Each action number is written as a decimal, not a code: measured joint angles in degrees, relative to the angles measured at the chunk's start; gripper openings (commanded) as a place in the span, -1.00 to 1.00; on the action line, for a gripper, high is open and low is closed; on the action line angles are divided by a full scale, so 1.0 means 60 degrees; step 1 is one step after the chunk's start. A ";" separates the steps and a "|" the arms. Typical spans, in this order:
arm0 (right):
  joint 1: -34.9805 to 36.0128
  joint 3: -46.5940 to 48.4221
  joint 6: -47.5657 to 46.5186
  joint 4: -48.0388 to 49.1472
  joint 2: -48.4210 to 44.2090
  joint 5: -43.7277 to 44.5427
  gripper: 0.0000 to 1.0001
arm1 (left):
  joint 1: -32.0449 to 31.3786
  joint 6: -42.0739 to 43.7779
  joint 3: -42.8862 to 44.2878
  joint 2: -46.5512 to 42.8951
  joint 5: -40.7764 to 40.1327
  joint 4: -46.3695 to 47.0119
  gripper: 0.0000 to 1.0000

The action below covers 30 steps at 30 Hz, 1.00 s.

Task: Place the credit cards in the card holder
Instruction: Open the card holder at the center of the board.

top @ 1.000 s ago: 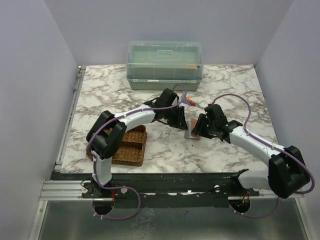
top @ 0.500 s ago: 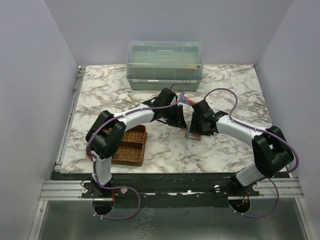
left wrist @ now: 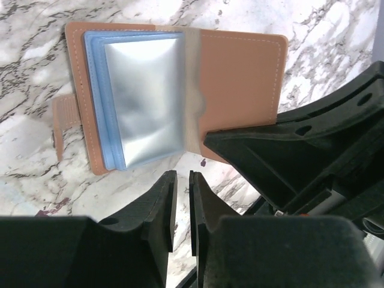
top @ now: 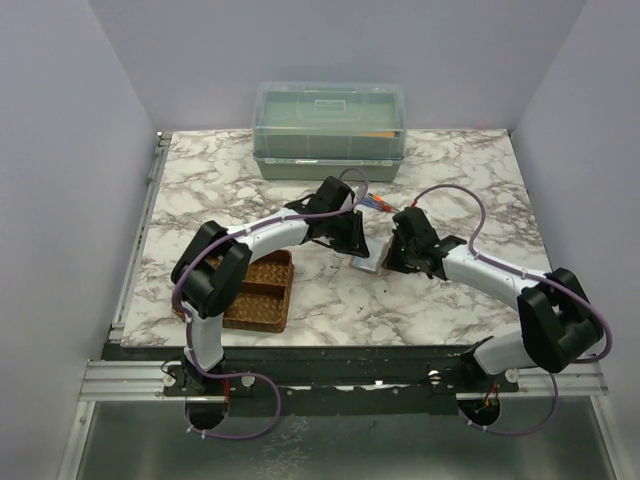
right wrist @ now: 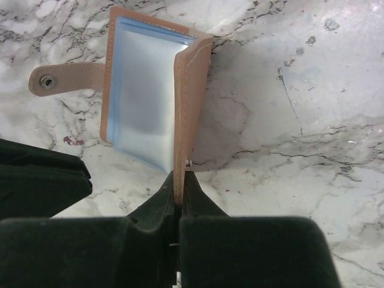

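Note:
The card holder (left wrist: pixel 240 78), tan-brown leather with a snap strap (right wrist: pixel 60 78), lies open on the marble between my two arms (top: pixel 368 262). On its left half lie its own clear plastic sleeves with light blue edges. My right gripper (right wrist: pixel 179 180) is shut on the edge of the holder's right flap (right wrist: pixel 187 108), which stands raised on edge. My left gripper (left wrist: pixel 183 180) hovers just beside the holder's near edge. Its jaws stand a narrow slit apart with nothing between them.
A clear lidded plastic box (top: pixel 330 130) stands at the back of the table. A brown woven divided tray (top: pixel 262 292) sits beside the left arm's base. Red-and-blue screwdriver handles (top: pixel 378 204) show just behind the two grippers.
My right gripper has closed onto the holder's right flap and its arm has shifted slightly. My left gripper's jaws have narrowed. The holder now lies open showing its clear plastic sleeves.

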 measured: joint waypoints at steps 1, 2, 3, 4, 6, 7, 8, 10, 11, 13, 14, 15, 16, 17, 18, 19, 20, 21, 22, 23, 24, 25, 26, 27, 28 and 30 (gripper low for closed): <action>0.0000 -0.0044 -0.0004 0.0120 -0.0011 -0.0044 -0.99 | 0.0000 0.0000 0.0000 0.0000 -0.0069 -0.0069 -0.62; 0.0000 -0.0131 -0.0007 0.0266 -0.0044 -0.0106 -0.99 | 0.0000 -0.0004 0.0000 0.0004 -0.0120 -0.0127 -0.64; 0.0000 -0.0251 -0.0007 0.0397 -0.0091 -0.0178 -0.99 | 0.0004 -0.0004 0.0000 0.0004 -0.0175 -0.0164 -0.66; 0.0000 -0.0397 -0.0007 0.0539 -0.0157 -0.0255 -0.99 | 0.0007 -0.0004 0.0000 0.0004 -0.0266 -0.0211 -0.68; -0.0015 -0.0743 -0.0007 0.0809 -0.0328 -0.0397 -0.99 | 0.0022 0.0000 0.0011 0.0040 -0.0463 -0.0280 -0.73; -0.0044 -0.0918 -0.0007 0.0958 -0.0423 -0.0495 -0.99 | 0.0047 0.0000 0.0044 0.0080 -0.0546 -0.0328 -0.75; -0.0087 -0.1075 -0.0007 0.1104 -0.0521 -0.0605 -0.99 | 0.0069 0.0000 0.0102 0.0164 -0.0681 -0.0390 -0.75; -0.0182 -0.1337 -0.0015 0.1381 -0.0674 -0.0831 -0.99 | 0.0098 -0.0004 0.0171 0.0368 -0.0903 -0.0433 -0.76; -0.0222 -0.1457 -0.0015 0.1541 -0.0725 -0.0940 -0.99 | 0.0113 -0.0004 0.0186 0.0463 -0.0973 -0.0477 -0.77; -0.0321 -0.1661 -0.0022 0.1872 -0.0761 -0.1169 -0.87 | 0.0131 -0.0004 0.0226 0.0699 -0.1071 -0.0579 -0.80; -0.0350 -0.1745 -0.0025 0.2004 -0.0765 -0.1264 -0.72 | 0.0146 -0.0004 0.0270 0.0863 -0.1089 -0.0627 -0.81; -0.0379 -0.1796 -0.0040 0.2058 -0.0765 -0.1322 -0.60 | 0.0168 -0.0004 0.0291 0.0987 -0.1093 -0.0630 -0.83; -0.0397 -0.1810 -0.0033 0.2047 -0.0765 -0.1348 -0.49 | 0.0186 -0.0044 0.0310 0.1144 -0.1104 -0.0634 -0.84; -0.0423 -0.1800 -0.0058 0.1989 -0.0761 -0.1337 -0.38 | 0.0219 -0.0084 0.0335 0.1202 -0.1038 -0.0634 -0.85; -0.0423 -0.1738 -0.0080 0.1814 -0.0750 -0.1242 -0.24 | 0.0226 -0.0106 0.0372 0.1217 -0.1031 -0.0663 -0.86; -0.0423 -0.1585 -0.0106 0.1450 -0.0714 -0.1042 -0.10 | 0.0226 -0.0109 0.0412 0.1224 -0.1049 -0.0685 -0.87; -0.0423 -0.1344 -0.0135 0.0998 -0.0634 -0.0790 -0.03 | 0.0226 -0.0113 0.0448 0.1246 -0.1064 -0.0696 -0.87; -0.0423 -0.1053 -0.0135 0.0539 -0.0539 -0.0506 0.02 | 0.0226 -0.0131 0.0477 0.1275 -0.1060 -0.0707 -0.88; -0.0419 -0.0739 -0.0193 0.0098 -0.0448 -0.0255 0.09 | 0.0226 -0.0149 0.0492 0.1290 -0.1056 -0.0718 -0.88; -0.0423 -0.0423 -0.0237 -0.0321 -0.0401 -0.0015 0.18 | 0.0222 -0.0160 0.0503 0.1293 -0.1056 -0.0729 -0.88; -0.0423 -0.0117 -0.0299 -0.0710 -0.0386 0.0200 0.26 | 0.0219 -0.0171 0.0525 0.1304 -0.1056 -0.0754 -0.89; -0.0423 0.0182 -0.0357 -0.1060 -0.0390 0.0390 0.33 | 0.0219 -0.0178 0.0539 0.1308 -0.1056 -0.0769 -0.89; -0.0423 0.0452 -0.0397 -0.1366 -0.0412 0.0557 0.38 | 0.0219 -0.0182 0.0543 0.1311 -0.1060 -0.0772 -0.89; -0.0419 0.0721 -0.0463 -0.1661 -0.0433 0.0703 0.42 | 0.0219 -0.0186 0.0543 0.1311 -0.1056 -0.0776 -0.89; -0.0419 0.0991 -0.0543 -0.1949 -0.0474 0.0820 0.43 | 0.0219 -0.0186 0.0546 0.1311 -0.1056 -0.0780 -0.89; -0.0415 0.1508 -0.0678 -0.2412 -0.0594 0.0882 0.40 | 0.0219 -0.0186 0.0561 0.1315 -0.1060 -0.0798 -0.89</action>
